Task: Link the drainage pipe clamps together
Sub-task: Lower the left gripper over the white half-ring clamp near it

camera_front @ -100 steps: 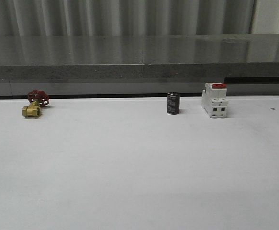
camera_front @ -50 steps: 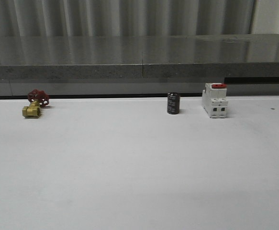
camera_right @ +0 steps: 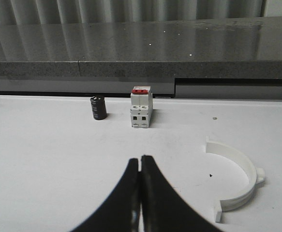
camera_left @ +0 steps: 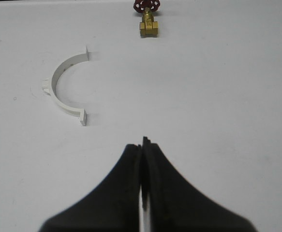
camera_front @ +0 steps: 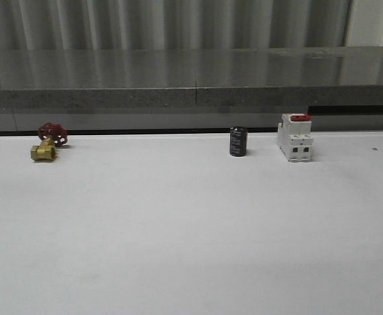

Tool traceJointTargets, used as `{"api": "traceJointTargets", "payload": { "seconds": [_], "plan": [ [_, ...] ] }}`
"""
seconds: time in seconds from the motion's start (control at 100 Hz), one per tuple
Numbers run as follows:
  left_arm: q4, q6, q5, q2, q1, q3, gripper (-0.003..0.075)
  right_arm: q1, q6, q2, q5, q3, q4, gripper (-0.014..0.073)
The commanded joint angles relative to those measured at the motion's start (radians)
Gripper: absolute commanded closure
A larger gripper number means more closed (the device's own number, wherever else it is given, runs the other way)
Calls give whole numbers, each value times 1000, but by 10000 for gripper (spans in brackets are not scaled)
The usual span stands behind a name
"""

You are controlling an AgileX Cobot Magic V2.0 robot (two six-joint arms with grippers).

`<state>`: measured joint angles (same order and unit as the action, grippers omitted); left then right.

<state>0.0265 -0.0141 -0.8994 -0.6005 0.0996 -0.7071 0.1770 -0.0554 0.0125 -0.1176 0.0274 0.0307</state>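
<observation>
One white half-ring drainage pipe clamp (camera_left: 63, 87) lies flat on the white table in the left wrist view, apart from my left gripper (camera_left: 141, 144), which is shut with nothing between its fingers. A second white half-ring clamp (camera_right: 240, 181) lies flat in the right wrist view, off to the side of my right gripper (camera_right: 140, 158), which is also shut and empty. The two clamps lie far apart, each with its open side facing the middle of the table.
A brass valve with a red handwheel (camera_front: 46, 143) (camera_left: 148, 21) sits at the far left. A black cylinder (camera_front: 238, 142) (camera_right: 98, 107) and a white breaker with a red switch (camera_front: 294, 138) (camera_right: 141, 107) stand near the back edge, before a grey ledge (camera_front: 191, 92).
</observation>
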Motion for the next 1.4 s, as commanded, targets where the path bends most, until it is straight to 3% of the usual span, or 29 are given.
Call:
{"api": "traceJointTargets", "payload": {
  "seconds": [0.0,0.07,0.14,0.21,0.31,0.41,0.68,0.93,1.09,1.39],
  "plan": [
    [-1,-8,75,-13,8,-36,741,1,3,17,77,-17,-5,661],
    [-1,-8,75,-13,8,-36,724,1,3,17,77,-17,-5,661],
    [-1,-8,73,-13,8,-36,652,1,3,17,77,-17,-5,661],
    [-1,-8,63,-13,8,-36,526,1,3,17,77,-17,-5,661],
    [-1,-8,51,-13,8,-36,275,1,3,17,77,-17,-5,661],
    [-15,-8,51,-13,8,-36,140,1,3,17,77,-17,-5,661],
    [-18,-68,62,-68,8,-40,136,1,3,17,77,-17,-5,661],
    [27,-70,134,-355,-8,-110,136,1,3,17,77,-17,-5,661],
    [27,-45,176,-536,-103,-210,136,1,3,17,77,-17,-5,661],
    [-77,123,161,-811,-314,-365,136,1,3,17,77,-17,-5,661]
  ]
}}
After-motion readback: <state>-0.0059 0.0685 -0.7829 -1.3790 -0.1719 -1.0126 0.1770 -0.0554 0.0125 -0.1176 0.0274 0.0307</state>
